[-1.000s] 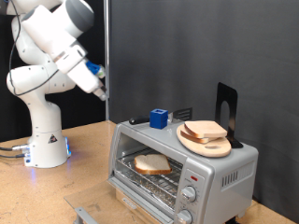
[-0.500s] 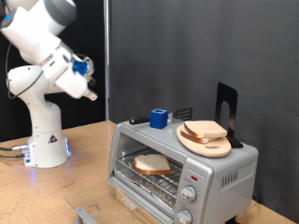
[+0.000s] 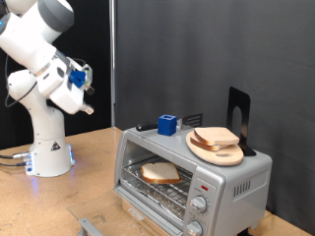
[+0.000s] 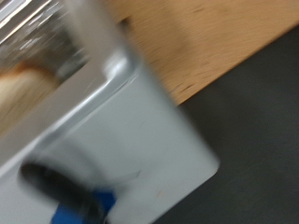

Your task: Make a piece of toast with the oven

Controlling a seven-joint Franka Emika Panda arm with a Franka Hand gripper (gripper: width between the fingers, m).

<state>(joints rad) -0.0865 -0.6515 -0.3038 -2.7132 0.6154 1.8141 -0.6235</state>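
Observation:
The oven (image 3: 212, 182) is a silver toaster oven at the exterior view's lower right, with its glass door dropped open. The piece of toast (image 3: 159, 173) lies flat on the wire rack inside. My gripper (image 3: 89, 108) hangs in the air at the exterior view's left, well above the table and apart from the oven, with nothing seen in it. The wrist view is blurred. It shows the oven's grey top (image 4: 140, 131) and a pale bread edge (image 4: 19, 86). My fingers do not show there.
A round wooden plate (image 3: 217, 150) with two other bread slices (image 3: 215, 136) sits on the oven's top, beside a blue cube (image 3: 167, 125) and a black stand (image 3: 236, 113). The wooden table (image 3: 94, 182) spreads around my white base (image 3: 44, 147). A dark curtain hangs behind.
My arm has swung away from the oven towards the exterior view's left, and the gripper has dropped a little. The toast, oven and plate have not moved.

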